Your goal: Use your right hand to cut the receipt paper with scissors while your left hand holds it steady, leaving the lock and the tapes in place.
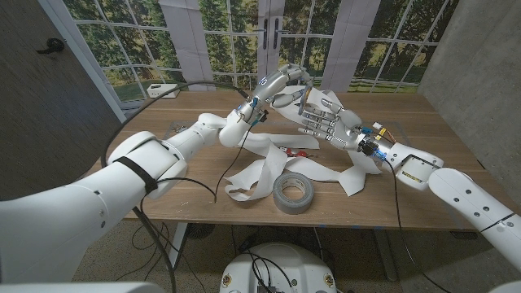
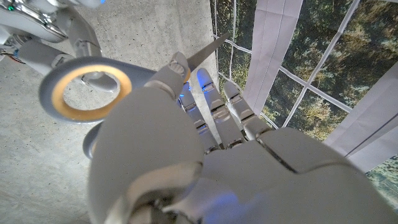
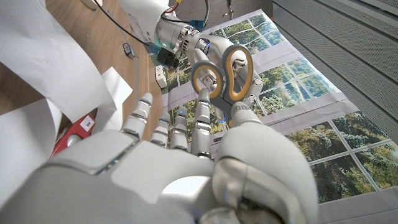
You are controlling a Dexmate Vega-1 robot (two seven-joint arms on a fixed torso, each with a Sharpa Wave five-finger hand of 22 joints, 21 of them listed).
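wooden table with a brown grain carries loose white receipt paper in curling strips across its middle, and a grey tape roll lies on its side at the near edge, touching the paper. a red object lies half under the strips — its small white label cannot be read. no brand or writing is legible anywhere.

both hands are raised together above the far middle of the table. the scissors, grey with orange-lined handle loops, sit between them. in the left wrist view one loop and a metal blade lie against the left hand, whose fingers curl around them. in the right wrist view the right hand reaches its fingertips up to the loops; whether it grips them i cannot tell.

behind the table hangs a backdrop printed with white-framed windows and green trees. a grey concrete-like wall stands at the right, a dark door at the left. black cables trail over the left arm.
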